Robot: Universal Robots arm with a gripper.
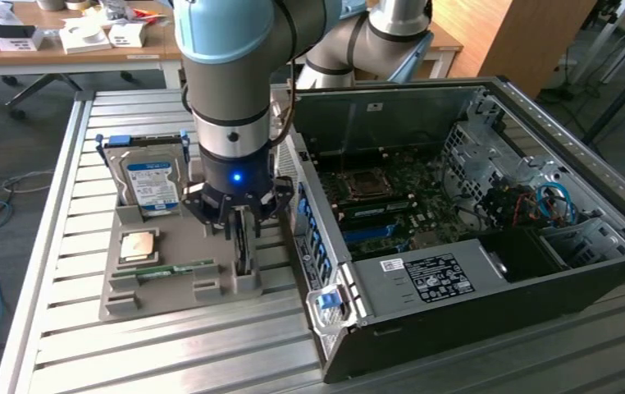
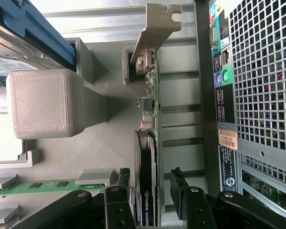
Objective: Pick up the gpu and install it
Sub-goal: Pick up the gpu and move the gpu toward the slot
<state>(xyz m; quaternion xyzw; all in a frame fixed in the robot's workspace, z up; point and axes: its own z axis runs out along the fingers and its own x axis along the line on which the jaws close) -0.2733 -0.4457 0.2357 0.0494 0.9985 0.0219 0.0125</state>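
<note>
Pick-up step. Straddled upright gpu (image 2: 146,157) in grey holder (image 1: 171,283) with gripper (image 2: 149,191) released, nothing grasped; likely needed square squeeze across card.

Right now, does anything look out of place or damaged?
Nothing stands out. The gpu stands on edge in the gray tray, the open hand straddling it; hard drive and memory stick sit in their slots.

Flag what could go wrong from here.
The open gripper straddles the gpu at its fan end, away from the bracket; the card may tilt when lifted.
One finger sits nearer the card than the other, so closing could shove it sideways in the grey holder.
The memory stick lies close to one finger; it could get clipped.
</note>
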